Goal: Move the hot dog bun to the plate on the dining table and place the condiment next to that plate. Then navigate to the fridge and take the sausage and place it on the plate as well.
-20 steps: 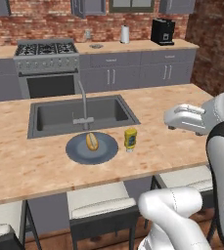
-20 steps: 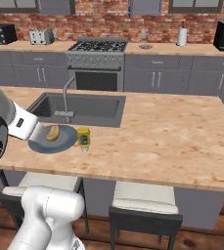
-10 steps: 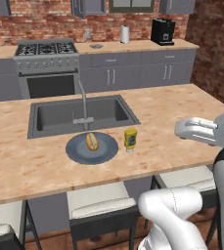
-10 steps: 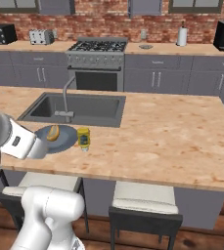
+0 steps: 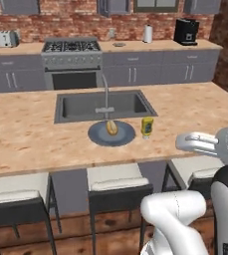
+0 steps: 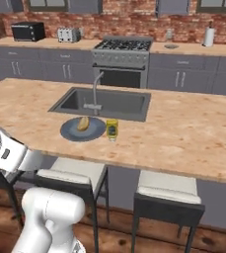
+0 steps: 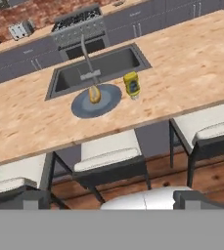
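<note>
resting on the blue-grey plate (image 5: 111, 134) on the dining table (image 5: 31, 134), just in front of the sink (image 5: 101, 105), is the yellow-tan hot dog bun (image 5: 112, 128). the yellow condiment (image 5: 147, 127) stands upright just beside the plate; its dark label is unreadable. gripper (image 5: 184, 142) state: cannot tell.
</note>
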Robot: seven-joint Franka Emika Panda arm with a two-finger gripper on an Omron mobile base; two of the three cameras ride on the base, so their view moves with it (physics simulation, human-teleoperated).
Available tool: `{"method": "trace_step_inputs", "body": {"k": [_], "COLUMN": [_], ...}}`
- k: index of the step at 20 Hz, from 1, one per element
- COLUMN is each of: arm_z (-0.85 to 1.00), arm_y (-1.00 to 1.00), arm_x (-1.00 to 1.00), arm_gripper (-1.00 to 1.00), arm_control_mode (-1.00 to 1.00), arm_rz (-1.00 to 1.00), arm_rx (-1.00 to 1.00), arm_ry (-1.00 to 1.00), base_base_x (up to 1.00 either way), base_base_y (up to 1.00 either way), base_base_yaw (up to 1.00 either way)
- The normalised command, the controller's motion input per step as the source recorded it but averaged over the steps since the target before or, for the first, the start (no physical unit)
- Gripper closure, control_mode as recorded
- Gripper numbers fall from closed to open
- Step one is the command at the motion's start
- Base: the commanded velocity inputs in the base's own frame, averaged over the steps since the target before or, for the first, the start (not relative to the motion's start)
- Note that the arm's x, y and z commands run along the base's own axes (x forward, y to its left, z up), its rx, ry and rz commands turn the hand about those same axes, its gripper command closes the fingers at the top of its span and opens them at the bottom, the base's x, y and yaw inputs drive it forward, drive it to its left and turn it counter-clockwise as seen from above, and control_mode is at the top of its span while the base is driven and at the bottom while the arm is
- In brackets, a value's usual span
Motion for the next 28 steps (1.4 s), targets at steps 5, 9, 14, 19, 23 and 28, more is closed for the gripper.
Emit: {"method": "trace_step_inputs", "body": {"k": [5, 9, 14, 19, 23, 28], "arm_z": [0.00, 0.00, 0.00, 0.00, 0.00, 0.00], "arm_y": [0.00, 0.00, 0.00, 0.00, 0.00, 0.00], "arm_x": [0.00, 0.00, 0.00, 0.00, 0.00, 0.00], "arm_gripper": [-1.00, -1.00, -1.00, -1.00, -1.00, -1.00], "arm_control_mode": [1.00, 1.00, 1.00, 1.00, 1.00, 1.00], "arm_rz": [0.00, 0.00, 0.00, 0.00, 0.00, 0.00], "arm_rx": [0.00, 0.00, 0.00, 0.00, 0.00, 0.00], "arm_ry": [0.00, 0.00, 0.00, 0.00, 0.00, 0.00], "base_base_x": [-0.40, -0.34, -0.28, -0.23, -0.06, 0.12], "base_base_y": [0.45, 0.53, 0.58, 0.60, 0.61, 0.65], "base_base_yaw": [0.58, 0.61, 0.63, 0.63, 0.63, 0.55]}}
